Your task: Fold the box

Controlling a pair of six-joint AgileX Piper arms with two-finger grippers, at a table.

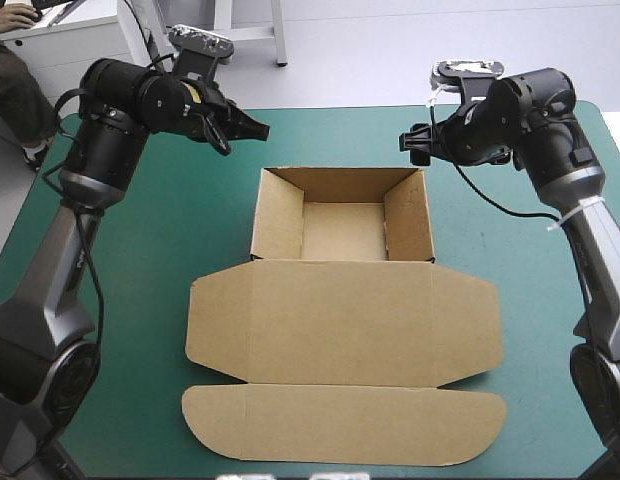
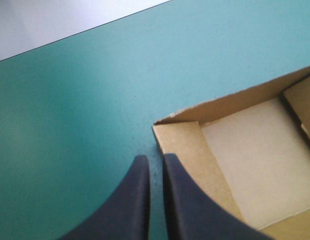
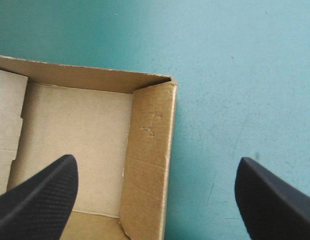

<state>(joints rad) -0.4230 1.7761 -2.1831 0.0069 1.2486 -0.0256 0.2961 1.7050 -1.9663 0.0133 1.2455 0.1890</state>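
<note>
High view: box (image 1: 342, 300) sits mid-table on the cover (image 1: 160, 230). The far half is a tray (image 1: 342, 232) with all four walls up. The lid (image 1: 290, 340) lies flat toward the near edge, with its rounded flap (image 1: 340, 425) closest to that edge. Left gripper (image 1: 252, 127) hangs over bare cover just beyond the tray's far-left corner. Right gripper (image 1: 410, 143) hangs by the far-right corner. I see no contact with the board on either side.

Left wrist view: left gripper (image 2: 154, 159) has its jaws nearly pressed together. There's a thin slit between them with cover (image 2: 85, 100) showing through, and nothing is pinched. The box (image 2: 255, 150) corner is just ahead of the tips and off to one side, apart from them.

Right wrist view: right gripper (image 3: 156, 159) has its jaws spread wide and is holding nothing. The box (image 3: 75, 130) lies below, with its right wall and far-right corner in the gap between the fingers. One finger is over the tray floor, the other over bare cover (image 3: 235, 75).
</note>
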